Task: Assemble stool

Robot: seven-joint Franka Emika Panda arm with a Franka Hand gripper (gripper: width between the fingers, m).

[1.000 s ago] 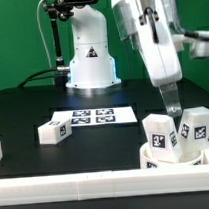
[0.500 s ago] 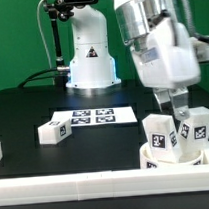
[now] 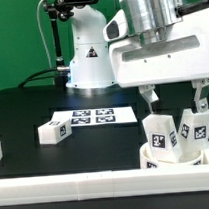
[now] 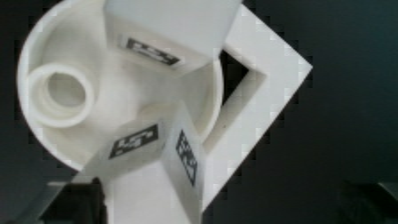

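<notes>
White plastic stool parts are bunched at about 4 o'clock in the exterior view. The round seat (image 3: 181,158) sits on the black worktop (image 3: 23,107), just beside the long border rail (image 3: 87,184), and two blocks poke up out of it: leg one (image 3: 159,132) at the seat's 11 o'clock and leg two (image 3: 197,127) at its 1 o'clock, both showing black-and-white tags. The pincer (image 3: 174,93) hangs right above them, spread wide and gripping nothing, with one finger over each leg. Can't tell if the finger by leg two is actually touching it. A loose leg (image 3: 54,133) lies flat well away from the seat, at roughly 8 o'clock in the picture, just off the 7 o'clock corner of the marker board (image 3: 90,117). The arm's base (image 3: 89,55) is at 12 o'clock. The wrist view looks straight down on the seat, showing a round hole (image 4: 63,90) in it and the tagged legs crossing its face.
</notes>
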